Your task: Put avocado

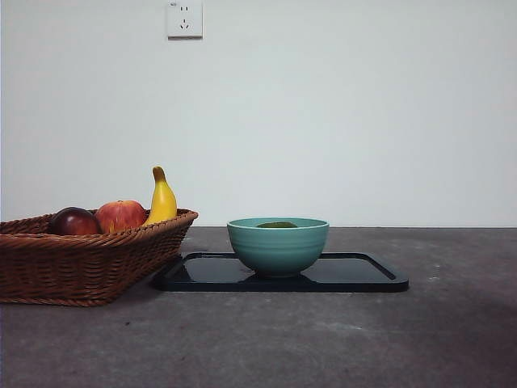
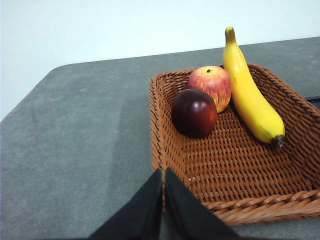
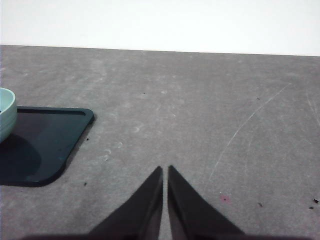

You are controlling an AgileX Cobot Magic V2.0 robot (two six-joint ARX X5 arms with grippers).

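Note:
The avocado (image 1: 277, 225) lies inside the teal bowl (image 1: 277, 246); only its dull dark-green top shows above the rim in the front view. That bowl stands on a black tray (image 1: 355, 275). My left gripper (image 2: 163, 172) is shut and holds nothing, hovering over the near corner of the wicker basket (image 2: 210, 165). My right gripper (image 3: 165, 170) is also shut and holds nothing, above bare grey table to the side of the tray (image 3: 45, 140). Neither arm shows in the front view.
The wicker basket (image 1: 81, 259) at the left holds a dark red-purple fruit (image 2: 194, 112), a red-yellow apple (image 2: 211, 85) and a banana (image 2: 250, 95). A sliver of the bowl (image 3: 6, 112) shows in the right wrist view. A wall socket (image 1: 184, 18) sits high on the wall.

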